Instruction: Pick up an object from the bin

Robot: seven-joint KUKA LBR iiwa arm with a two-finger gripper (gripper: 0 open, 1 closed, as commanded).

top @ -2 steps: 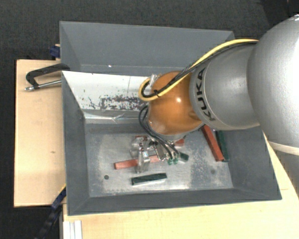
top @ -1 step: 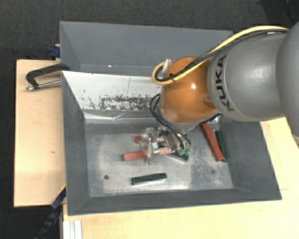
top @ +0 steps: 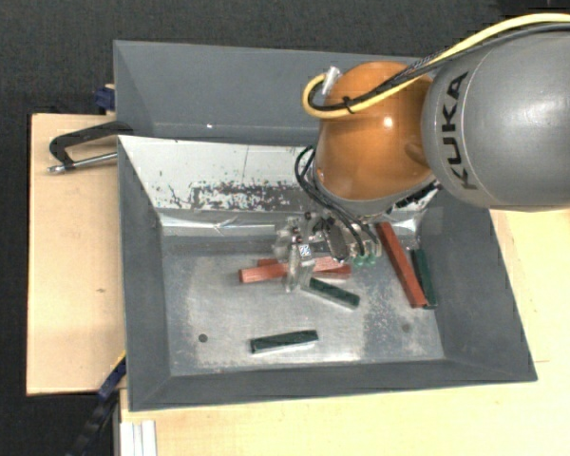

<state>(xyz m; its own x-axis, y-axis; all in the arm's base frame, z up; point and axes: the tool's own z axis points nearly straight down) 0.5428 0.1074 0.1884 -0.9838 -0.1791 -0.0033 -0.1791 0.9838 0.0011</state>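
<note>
**Camera view**

1. Task status. I judged the pick as not yet complete. No object was raised clear of the bin [top: 142,283], and every item I could make out lay on its floor. The approach looked finished and the descent at or near its end. What remained was a confirmed closure and the lift.

2. Target position. The gripper [top: 300,258] stood low at the centre of the frame, directly over the middle of a reddish-brown bar [top: 262,275]. This bar lay roughly level across the floor, with its left end showing left of the gripper and its right end emerging on the other side. I took it as the likely target.

3. Claw state. I could not tell how far the claw was open, nor whether it had hold of the bar, because the mechanism hid the contact area.

4. Neighbouring items. A short dark green bar [top: 334,295] lay just below and right of the gripper, close to the target. A second green bar [top: 283,342] lay at lower centre, well apart. At centre right, a long red bar [top: 402,266] ran diagonally with a dark green strip [top: 425,281] alongside it.

5. Arm pose. The arm [top: 513,112] entered from the upper right of the frame. Its orange cover [top: 370,141] sat just above and right of the gripper, and the wrist pointed steeply down into the bin.
</note>
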